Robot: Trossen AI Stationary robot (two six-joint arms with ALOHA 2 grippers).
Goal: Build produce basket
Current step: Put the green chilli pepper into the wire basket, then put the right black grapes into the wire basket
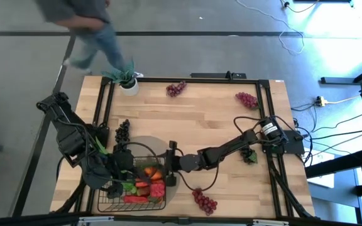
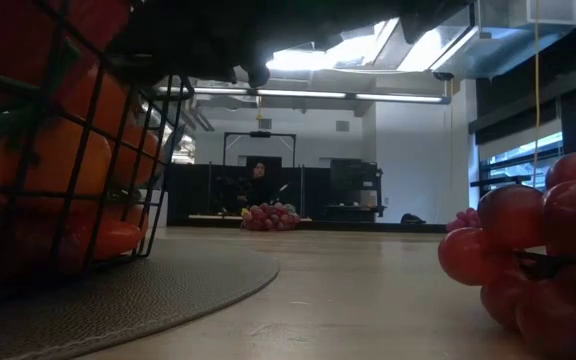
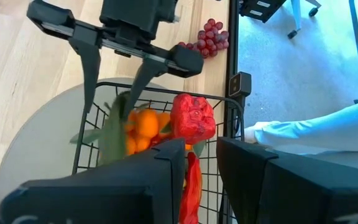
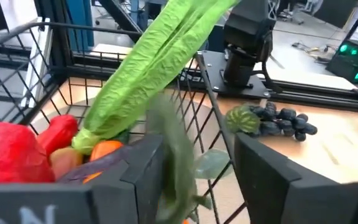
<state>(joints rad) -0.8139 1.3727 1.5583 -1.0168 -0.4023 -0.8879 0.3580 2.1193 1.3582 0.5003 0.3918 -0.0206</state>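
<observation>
1. Nearest the low camera, the basket [image 2: 63,150] was seen at the 9 o'clock edge of that view, and a red grape bunch [image 2: 538,250] at 3 o'clock.
2. Viewed from above, the basket [image 1: 134,182] was located at the 7 o'clock part of the table [image 1: 212,119], resting on a grey round mat [image 1: 144,145].
3. Produce was already loaded: tangerines [image 3: 143,124], a red pepper [image 3: 193,118] and a green lettuce [image 4: 160,68].
4. Further grape bunches [image 1: 176,88] were left on the table, so the task was judged unfinished.
5. The left gripper [image 1: 119,164] was held high over the basket; its jaws stood narrowly parted, empty.
6. The right gripper [image 1: 170,164] was extended to the basket's 3 o'clock rim, probably to steady or load. Whether its parted fingers gripped anything could not be told.
</observation>
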